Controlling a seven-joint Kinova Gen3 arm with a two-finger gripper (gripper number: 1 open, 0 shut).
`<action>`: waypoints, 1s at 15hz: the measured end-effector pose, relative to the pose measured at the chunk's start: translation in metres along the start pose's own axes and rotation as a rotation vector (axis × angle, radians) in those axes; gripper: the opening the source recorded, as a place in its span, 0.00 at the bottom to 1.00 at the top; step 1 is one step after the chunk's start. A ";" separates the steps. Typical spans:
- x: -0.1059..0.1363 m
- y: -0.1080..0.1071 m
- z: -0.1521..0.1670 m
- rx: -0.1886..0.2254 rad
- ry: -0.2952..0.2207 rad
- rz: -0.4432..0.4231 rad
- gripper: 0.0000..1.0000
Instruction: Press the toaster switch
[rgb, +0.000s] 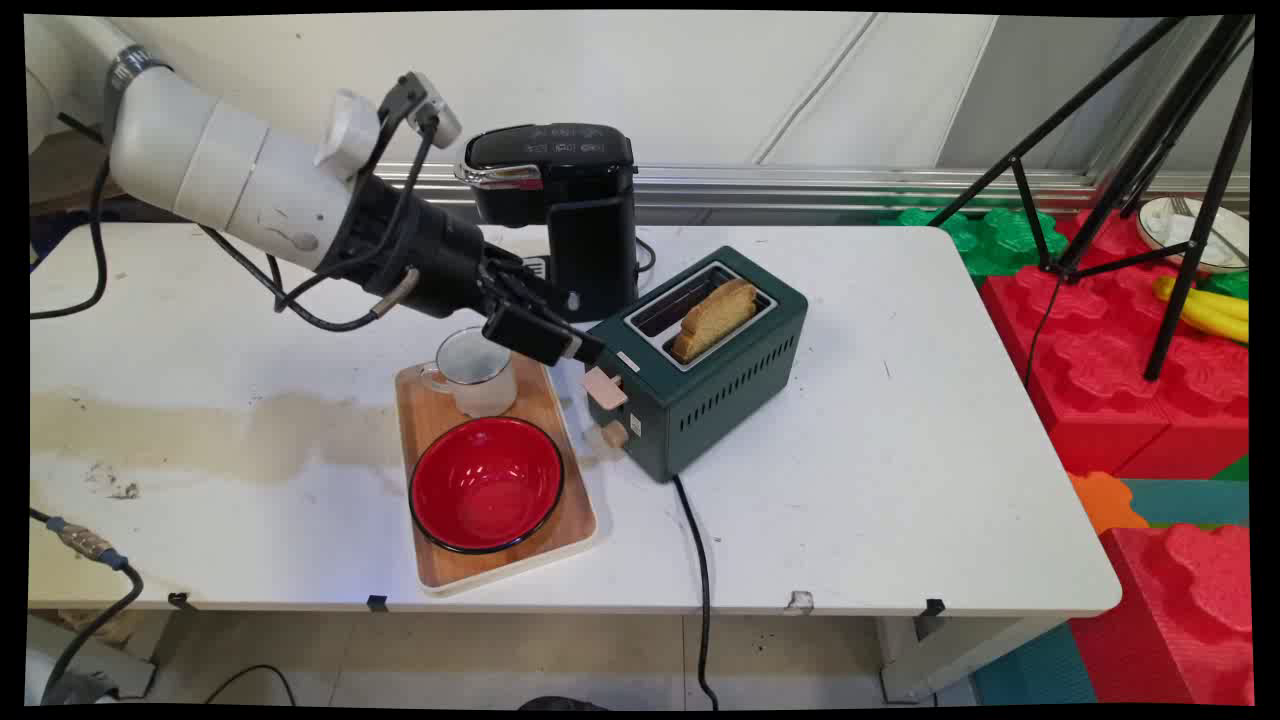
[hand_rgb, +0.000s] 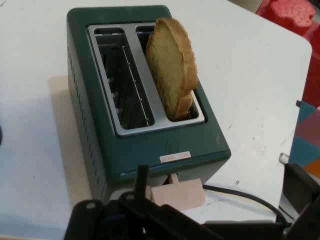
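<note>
A dark green two-slot toaster (rgb: 715, 375) stands mid-table with a slice of toast (rgb: 712, 318) upright in its nearer slot; the other slot is empty. In the hand view the toast (hand_rgb: 172, 70) stands in the right slot of the toaster (hand_rgb: 145, 150). My gripper (rgb: 580, 350) hovers just over the toaster's left end, above its beige lever (rgb: 604, 388). In the hand view the gripper (hand_rgb: 220, 192) is open, with the lever (hand_rgb: 177, 195) low between the fingers; whether they touch it I cannot tell.
A wooden tray (rgb: 560, 525) left of the toaster holds a red bowl (rgb: 487, 485) and a white mug (rgb: 475, 372). A black coffee machine (rgb: 565, 215) stands behind. The toaster's cord (rgb: 697, 560) runs off the front edge. A tripod (rgb: 1130, 150) stands right of the table.
</note>
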 end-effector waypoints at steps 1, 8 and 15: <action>0.000 0.001 0.001 0.002 -0.007 0.005 1.00; 0.000 0.004 0.006 0.014 -0.035 0.031 0.00; -0.001 0.004 0.012 0.022 -0.051 0.049 0.00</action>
